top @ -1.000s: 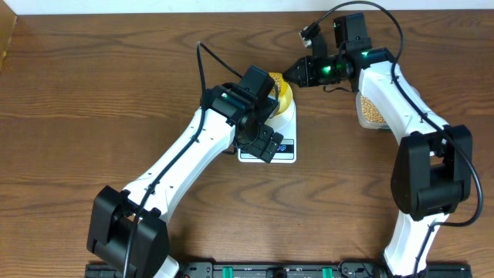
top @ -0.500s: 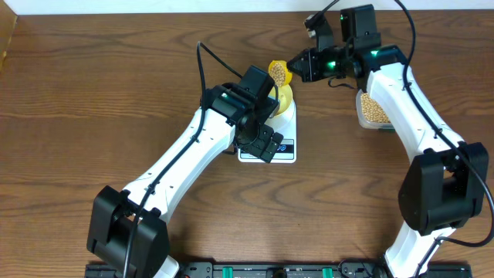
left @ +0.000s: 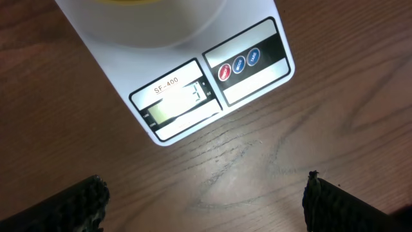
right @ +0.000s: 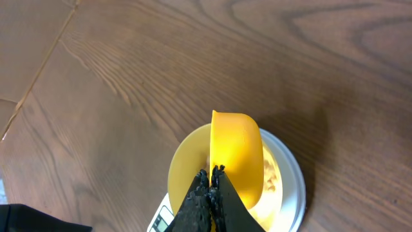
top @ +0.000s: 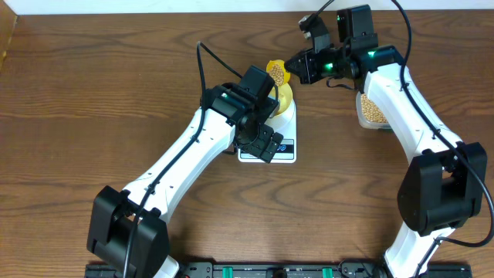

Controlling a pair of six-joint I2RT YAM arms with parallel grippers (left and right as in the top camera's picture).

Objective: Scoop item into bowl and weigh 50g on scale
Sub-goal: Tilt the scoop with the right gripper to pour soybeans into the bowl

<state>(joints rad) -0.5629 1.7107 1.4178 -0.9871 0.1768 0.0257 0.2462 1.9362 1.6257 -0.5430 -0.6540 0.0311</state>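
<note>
The white scale (top: 289, 131) sits mid-table with the pale yellow bowl (top: 285, 97) on its platform, half hidden under my left arm. In the right wrist view the bowl (right: 187, 169) holds some tan beans (right: 271, 179). My right gripper (top: 293, 68) is shut on the handle of a bright yellow scoop (top: 276, 74), which carries beans above the bowl's far rim. In its own view the right gripper (right: 211, 173) pinches the scoop (right: 237, 151). My left gripper (left: 206, 206) hangs open over bare wood just in front of the scale's display (left: 177, 104).
A clear plastic tub (top: 371, 109) of beans stands to the right of the scale, partly under my right arm. The scale's red and blue buttons (left: 238, 64) face the left gripper. The table is brown wood, with its far edge close behind the scoop.
My right gripper has lifted, bringing the bean-filled scoop up over the bowl's far rim. The left arm has stayed still.
</note>
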